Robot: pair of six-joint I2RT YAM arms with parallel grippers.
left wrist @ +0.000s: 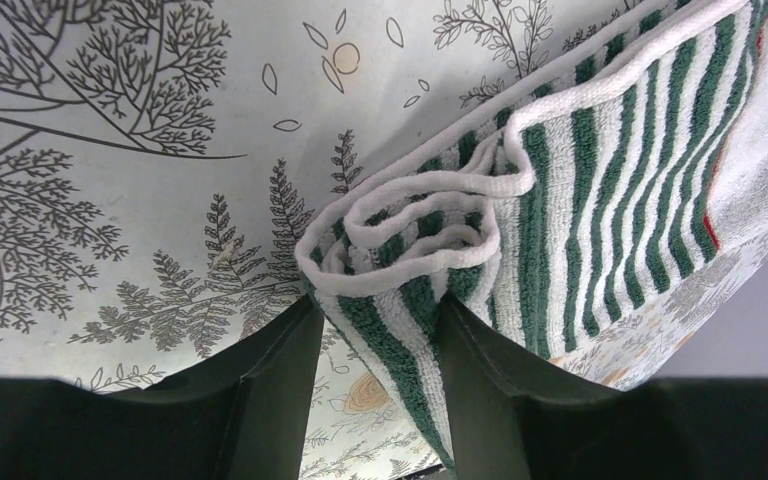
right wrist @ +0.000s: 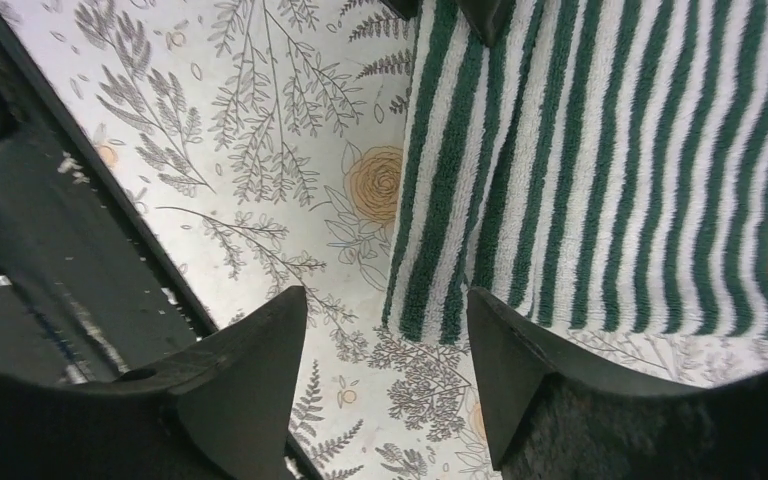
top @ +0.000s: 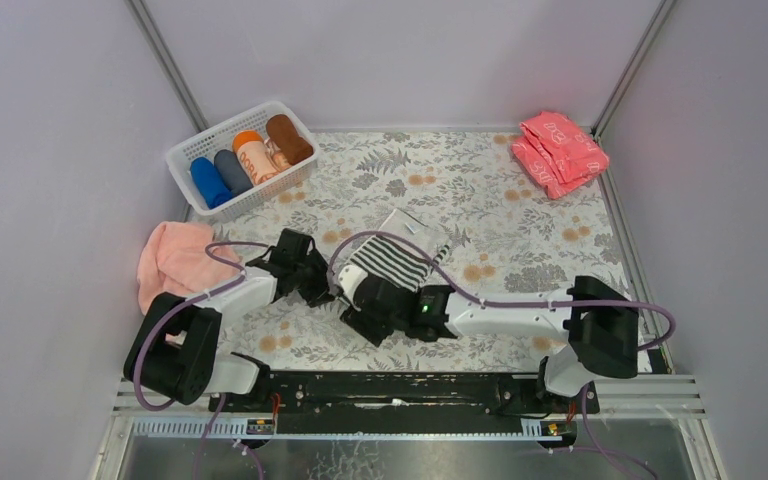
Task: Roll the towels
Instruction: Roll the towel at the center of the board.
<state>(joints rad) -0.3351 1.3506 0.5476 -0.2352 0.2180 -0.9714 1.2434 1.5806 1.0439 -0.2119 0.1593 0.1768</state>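
Note:
The dark-and-white striped towel [top: 400, 255] lies mid-table, its near-left end rolled into a loose coil. In the left wrist view my left gripper [left wrist: 380, 305] is shut on that coiled end of the striped towel [left wrist: 580, 180], one finger on each side. My right gripper [right wrist: 385, 300] stands open over the striped towel's [right wrist: 600, 170] near edge, with the towel's end corner between its fingers. From above, the left gripper [top: 320, 285] and right gripper [top: 368, 312] sit close together at the towel's near-left corner. A pale pink towel [top: 173, 258] lies crumpled at the left edge.
A white basket [top: 188, 152] at the back left holds several rolled towels, one of them rust-brown [top: 290, 138]. Folded pink-red cloths [top: 560, 150] lie at the back right corner. The black base rail [right wrist: 50, 240] runs along the table's near edge, close beside my right gripper.

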